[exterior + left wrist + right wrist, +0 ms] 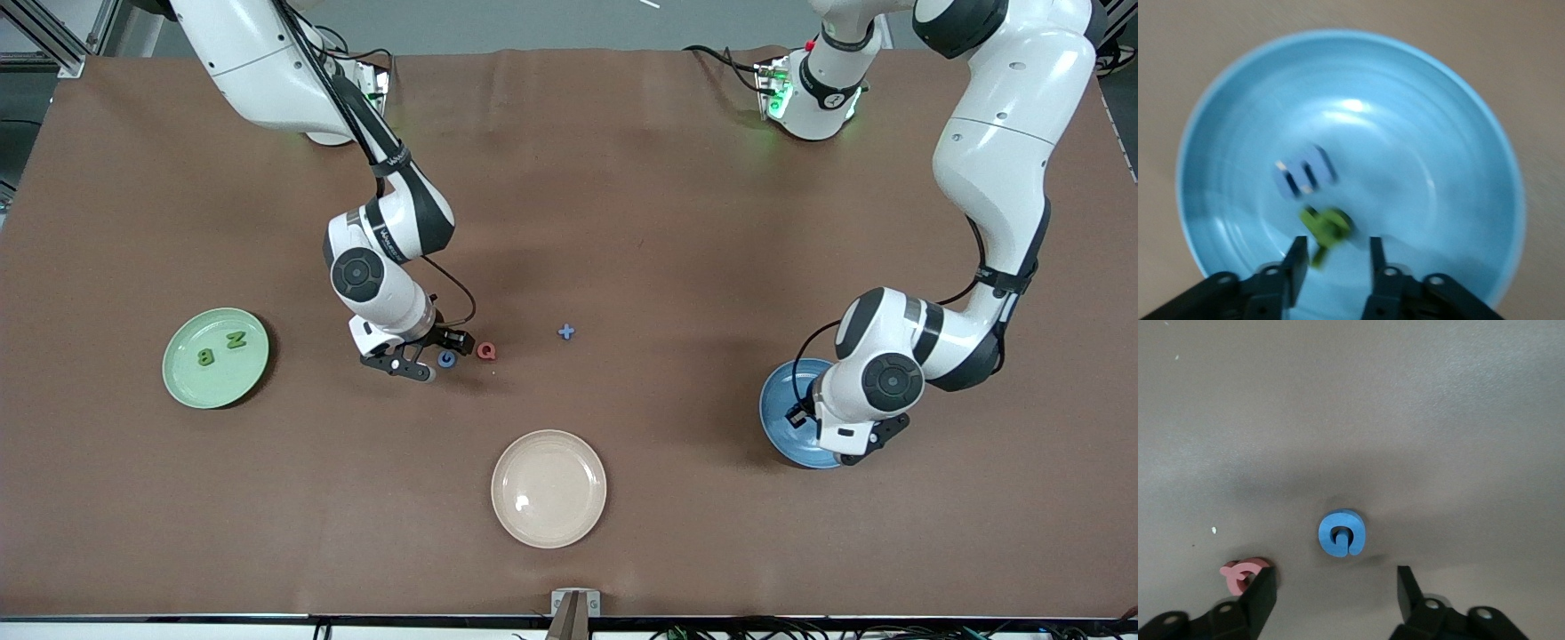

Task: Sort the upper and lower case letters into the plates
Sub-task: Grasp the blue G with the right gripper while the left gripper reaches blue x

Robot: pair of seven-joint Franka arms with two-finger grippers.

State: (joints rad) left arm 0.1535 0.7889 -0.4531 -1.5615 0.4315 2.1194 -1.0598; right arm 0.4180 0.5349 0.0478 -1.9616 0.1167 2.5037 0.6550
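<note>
We've got L gripper [1335, 257] fingers apart over round blue plate [775, 411], dropping a green letter [1328, 230]; R gripper [1335, 587] fingers apart round blue foam G [1342, 533] — next: close, lift.

A cream-beige plate [548, 488] sits on the brown table [667, 222], nearest the front camera.

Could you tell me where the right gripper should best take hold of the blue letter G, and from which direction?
Probably from straight above. The blue letter G lies flat on the table, so the right gripper, open over it, should pinch across its round outer edge. One finger must drop into the narrow gap beside the red Q, so centre carefully first.
</note>
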